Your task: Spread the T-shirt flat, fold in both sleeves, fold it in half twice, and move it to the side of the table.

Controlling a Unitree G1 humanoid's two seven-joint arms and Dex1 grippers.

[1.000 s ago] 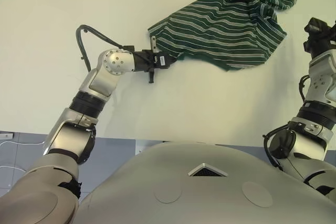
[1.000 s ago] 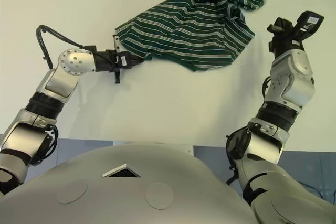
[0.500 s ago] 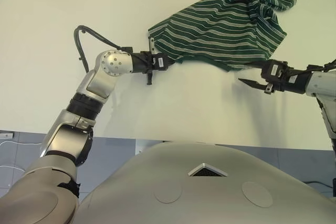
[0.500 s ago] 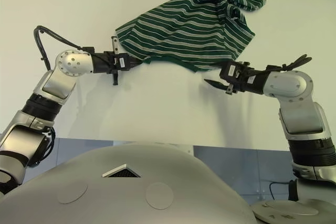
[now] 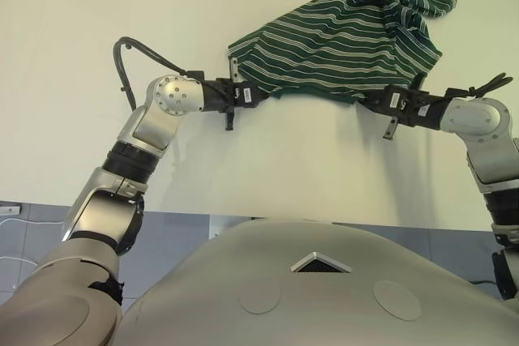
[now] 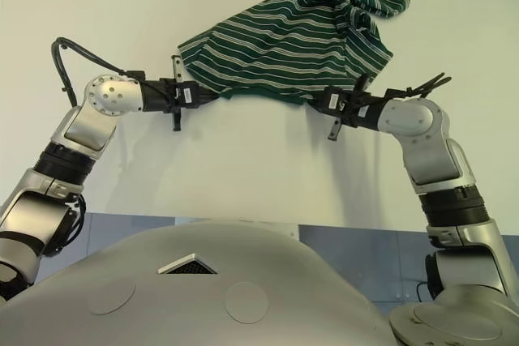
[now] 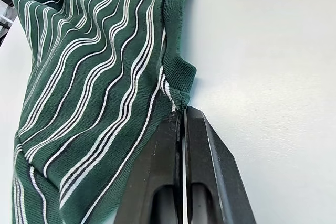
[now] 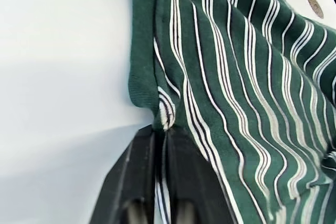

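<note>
T-shirt (image 5: 340, 46) pinched between both hands

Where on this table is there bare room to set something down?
Bare table runs from the T-shirt to the near edge, and also left of the left hand. Crowded: the far side, where that hand and the right hand pinch the T-shirt.

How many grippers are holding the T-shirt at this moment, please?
2. The left gripper is shut on the T-shirt's edge at its left end; the right gripper is shut on the near edge towards its right end.
</note>
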